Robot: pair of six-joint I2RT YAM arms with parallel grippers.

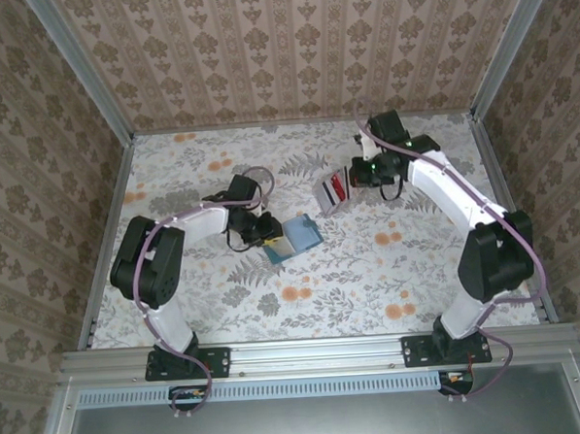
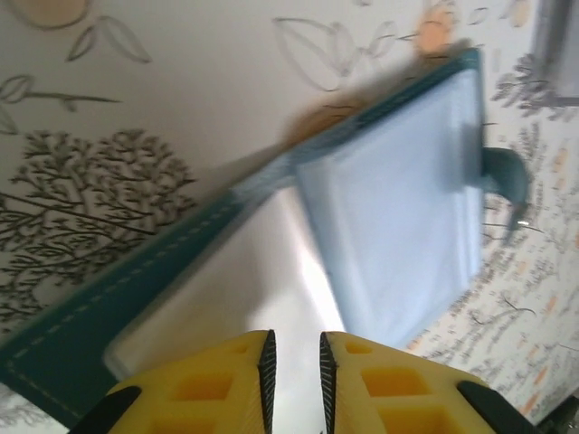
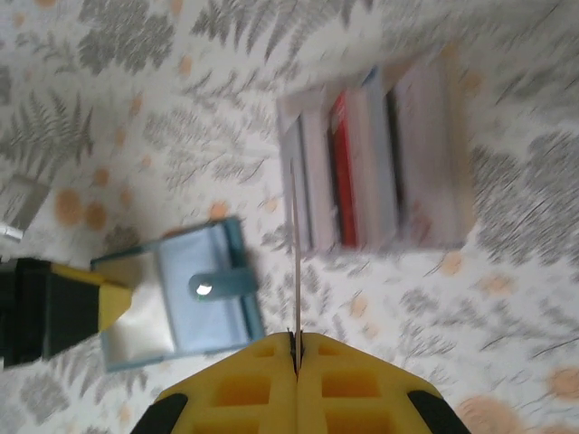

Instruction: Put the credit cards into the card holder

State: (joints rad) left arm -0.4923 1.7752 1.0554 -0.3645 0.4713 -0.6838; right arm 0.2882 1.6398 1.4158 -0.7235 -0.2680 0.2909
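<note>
while right gripper (image 3: 295, 336) pinches a card (image 3: 293, 244) edge-on, left gripper (image 2: 297, 348) sits barely parted at wallet (image 2: 398, 208); grip unclear.

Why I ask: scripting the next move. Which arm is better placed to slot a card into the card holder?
Right. The right gripper pinches a card near the open card holder; the left gripper sits at the holder.

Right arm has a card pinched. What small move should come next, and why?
Probably carry the right gripper across toward the card holder. It is shut on a thin card seen edge-on, beside the grey tray, while the left gripper sits slightly parted over the holder, which lies open with the pale inside exposed.
</note>
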